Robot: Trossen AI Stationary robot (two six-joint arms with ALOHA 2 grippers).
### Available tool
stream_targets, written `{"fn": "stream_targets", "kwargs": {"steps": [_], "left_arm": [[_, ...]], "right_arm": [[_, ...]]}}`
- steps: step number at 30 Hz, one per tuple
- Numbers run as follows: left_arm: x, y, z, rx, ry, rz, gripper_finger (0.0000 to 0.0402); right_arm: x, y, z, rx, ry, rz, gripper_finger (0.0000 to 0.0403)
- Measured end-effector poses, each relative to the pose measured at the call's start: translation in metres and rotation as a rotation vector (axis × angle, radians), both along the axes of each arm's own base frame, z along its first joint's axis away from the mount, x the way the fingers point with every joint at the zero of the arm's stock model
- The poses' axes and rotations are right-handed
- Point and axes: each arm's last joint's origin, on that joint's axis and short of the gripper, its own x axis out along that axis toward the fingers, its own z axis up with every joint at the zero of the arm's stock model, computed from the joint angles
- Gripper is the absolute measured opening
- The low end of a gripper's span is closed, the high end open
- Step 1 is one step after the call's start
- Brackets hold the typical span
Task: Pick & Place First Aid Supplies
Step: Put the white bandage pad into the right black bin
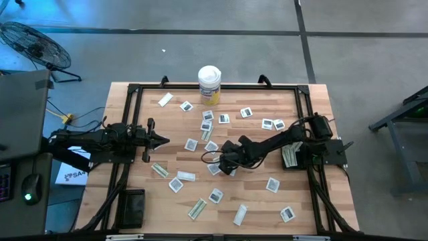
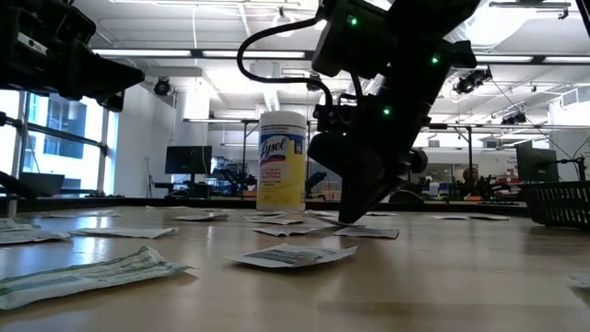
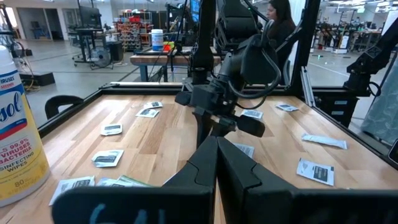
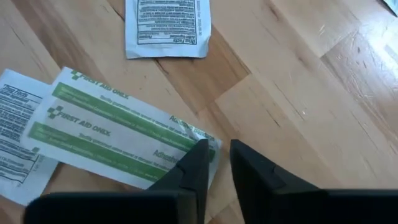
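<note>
Reaching to mid-frame on the bench (image 1: 261, 181), the right gripper (image 4: 214, 152) holds narrow fingers at the end of a green-striped wrapper (image 4: 118, 127), whose long axis runs away toward upper left. Left gripper (image 1: 162, 140) waits closed, farther off.

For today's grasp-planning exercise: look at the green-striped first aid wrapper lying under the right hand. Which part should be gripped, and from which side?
Probably the near short end of the green-striped wrapper, from straight above. It lies flat on the table, so only a thin edge can be pinched. That end sits by the right hand, its fingers slightly apart, and clear of the white sachet; the far end overlaps another packet.
</note>
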Motion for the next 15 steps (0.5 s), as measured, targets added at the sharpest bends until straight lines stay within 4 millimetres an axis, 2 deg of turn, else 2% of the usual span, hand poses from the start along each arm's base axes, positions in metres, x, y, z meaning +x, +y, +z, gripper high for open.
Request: {"fn": "stream_targets", "kwargs": {"steps": [4, 9, 12, 15], "left_arm": [[0.000, 0.000, 0.000, 0.000, 0.000, 0.000, 0.0001], [0.000, 0.000, 0.000, 0.000, 0.000, 0.000, 0.0001], [0.000, 0.000, 0.000, 0.000, 0.000, 0.000, 0.0001], [0.000, 0.000, 0.000, 0.000, 0.000, 0.000, 0.0001]], "right_arm": [[0.000, 0.000, 0.000, -0.011, 0.013, 0.021, 0.0008], [-0.006, -0.002, 0.001, -0.039, 0.055, -0.001, 0.0009], [-0.016, -0.001, 0.010, -0.025, 0.099, -0.040, 0.0002], [-0.029, 0.001, 0.028, -0.025, 0.132, -0.060, 0.0004]]}}
